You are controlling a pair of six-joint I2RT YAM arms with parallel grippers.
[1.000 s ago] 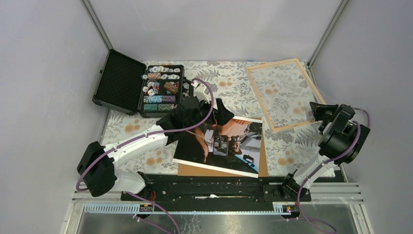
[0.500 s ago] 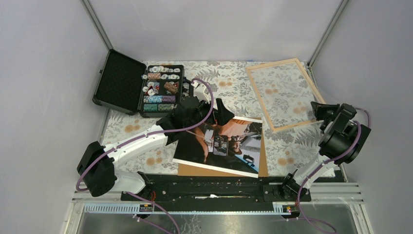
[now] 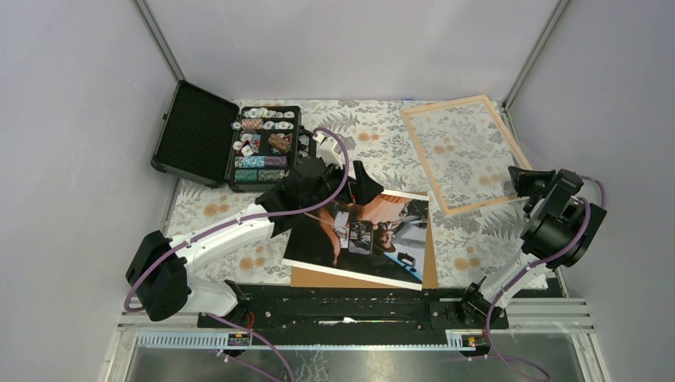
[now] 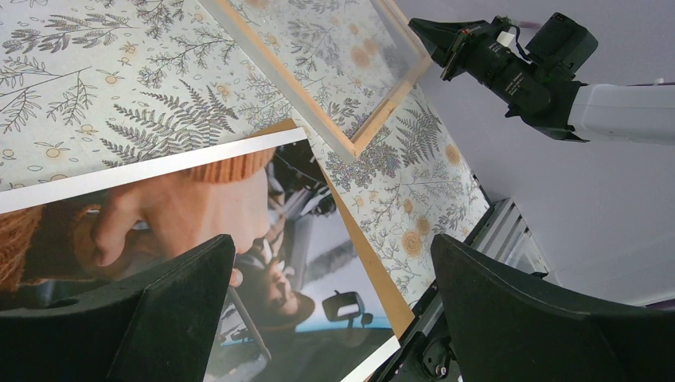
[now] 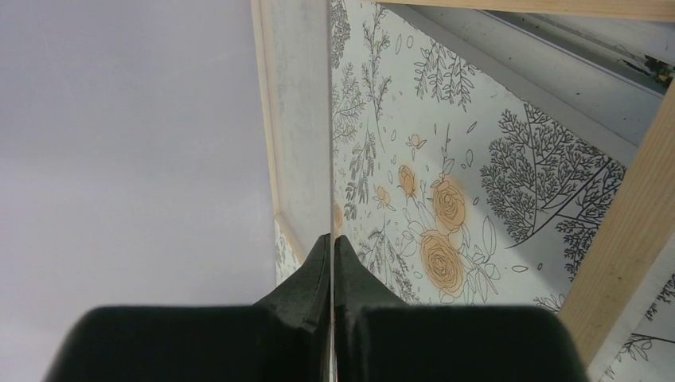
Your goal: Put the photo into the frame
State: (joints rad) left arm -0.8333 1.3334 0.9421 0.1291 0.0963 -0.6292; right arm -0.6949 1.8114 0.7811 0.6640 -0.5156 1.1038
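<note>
- The photo (image 3: 362, 235) lies face up at the near side of the surface (image 3: 374, 143), just ahead of the arm bases and turned a little askew. Its white border and its dark picture in skin and orange tones are showing.
- It rests on a brown cardboard board (image 3: 430, 267), which peeks out along the photo's right and near edges.
- The frame (image 3: 422, 163) lies tilted, its right side raised, at the far right of the surface, and the floral cloth shows through its clear pane. Its near corner is just beside the photo's far right corner, with a narrow strip of cloth between them. The photo is not in the frame.
- The left fingers (image 4: 159, 310) are spread as wide as they go and have hold of nothing. They hang over the far part of the photo. Neither tip touches the print.
- The right fingers (image 5: 306, 278) are pressed together at the frame's right-hand side, near its near corner. In the wrist view a thin straight line runs up from their tips, with wood rails on either side. I cannot tell whether a thin edge is pinched there.
- An open black case (image 3: 191, 135) with rows of poker chips (image 3: 263, 143) sits at the far left, well apart from the frame.
</note>
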